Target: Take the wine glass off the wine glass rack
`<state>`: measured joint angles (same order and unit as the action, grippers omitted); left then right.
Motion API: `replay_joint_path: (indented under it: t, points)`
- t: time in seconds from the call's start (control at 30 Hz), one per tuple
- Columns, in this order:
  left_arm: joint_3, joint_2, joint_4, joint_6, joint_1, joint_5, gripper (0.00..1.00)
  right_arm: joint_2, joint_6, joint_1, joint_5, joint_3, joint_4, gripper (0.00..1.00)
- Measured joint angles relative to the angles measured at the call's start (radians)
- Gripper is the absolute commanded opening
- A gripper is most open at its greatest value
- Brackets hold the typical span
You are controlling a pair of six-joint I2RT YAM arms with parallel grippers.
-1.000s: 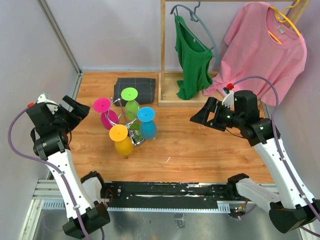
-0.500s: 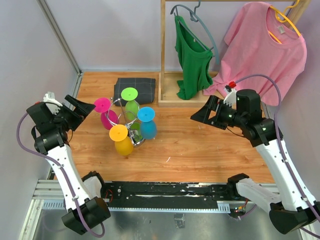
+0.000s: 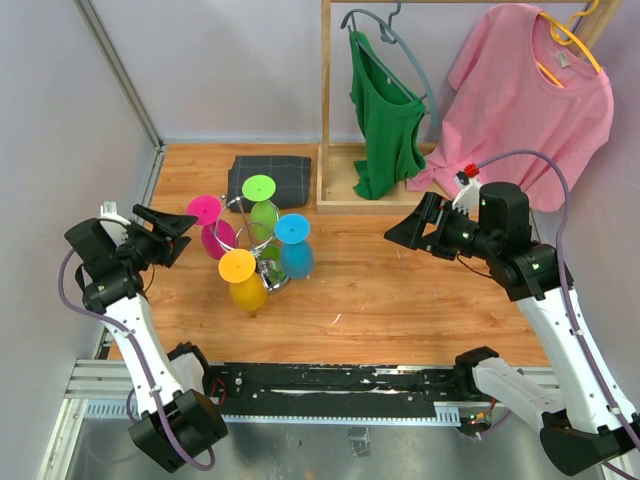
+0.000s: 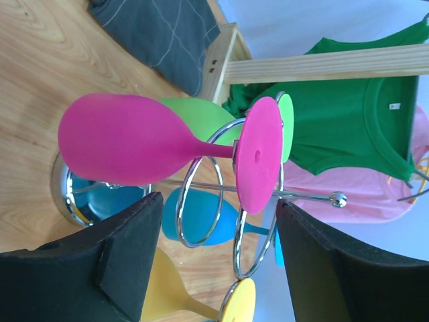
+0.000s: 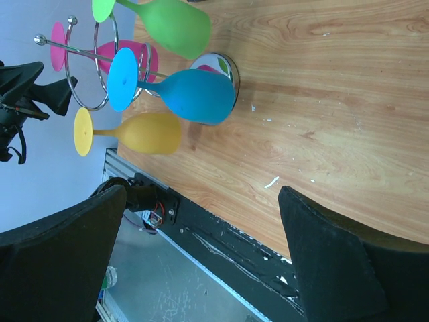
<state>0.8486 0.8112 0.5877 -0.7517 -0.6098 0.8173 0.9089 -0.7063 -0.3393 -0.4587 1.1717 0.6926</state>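
The silver wire wine glass rack (image 3: 262, 262) stands left of centre with several glasses hanging upside down on its loops: pink (image 3: 212, 226), green (image 3: 262, 205), blue (image 3: 294, 246) and yellow (image 3: 243, 281). My left gripper (image 3: 176, 232) is open, just left of the pink glass, touching nothing. In the left wrist view the pink glass (image 4: 134, 141) lies ahead of my gripper (image 4: 218, 231), with the rack's loops (image 4: 204, 194) behind. My right gripper (image 3: 408, 234) is open and empty, well right of the rack. The right wrist view shows the rack (image 5: 100, 64) far off.
A folded dark cloth (image 3: 270, 180) lies behind the rack. A wooden clothes rack (image 3: 330, 110) at the back holds a green top (image 3: 385, 115) and a pink T-shirt (image 3: 525, 90). A black rail (image 3: 340, 380) runs along the near table edge.
My left gripper has swung right and forward, closing on the pink glass. My right gripper has barely moved. The glasses have not moved.
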Motion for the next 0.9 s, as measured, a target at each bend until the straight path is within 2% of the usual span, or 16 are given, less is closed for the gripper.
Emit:
replay_joint_path:
  t: [0.2, 0.33, 0.9]
  points:
    - [-0.04, -0.018, -0.106, -0.094, -0.025, 0.051, 0.6, -0.002, 0.0, 0.0, 0.013, 0.0, 0.0, 0.99]
    - [-0.055, -0.019, -0.161, -0.14, -0.031, 0.074, 0.59, -0.002, 0.0, 0.0, 0.015, 0.0, -0.002, 0.98]
    - [-0.104, -0.022, -0.261, -0.208, -0.031, 0.127, 0.41, -0.007, 0.001, 0.0, 0.017, -0.018, -0.02, 0.99]
